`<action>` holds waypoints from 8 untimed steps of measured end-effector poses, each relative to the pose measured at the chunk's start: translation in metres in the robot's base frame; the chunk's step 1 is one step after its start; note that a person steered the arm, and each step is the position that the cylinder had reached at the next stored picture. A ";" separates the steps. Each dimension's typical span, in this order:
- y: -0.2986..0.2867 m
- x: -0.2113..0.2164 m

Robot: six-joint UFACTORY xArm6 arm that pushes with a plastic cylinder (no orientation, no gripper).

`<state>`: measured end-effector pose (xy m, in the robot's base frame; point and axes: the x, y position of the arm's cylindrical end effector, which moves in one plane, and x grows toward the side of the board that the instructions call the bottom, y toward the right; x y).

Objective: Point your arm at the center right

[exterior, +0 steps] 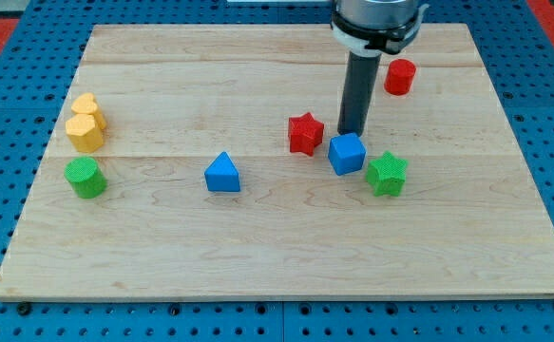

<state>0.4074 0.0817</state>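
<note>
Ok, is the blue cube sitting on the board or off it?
On it. The blue cube rests on the wooden board, right of centre, with my tip just above it in the view.

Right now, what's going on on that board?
One arm with a rod is working a wooden board of small blocks. My tip sits just above the blue cube, between the red star and the green star, not visibly pushing anything. The centre right of the board lies further to the view's right.
</note>
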 end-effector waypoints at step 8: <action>0.030 -0.017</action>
<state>0.3906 0.1115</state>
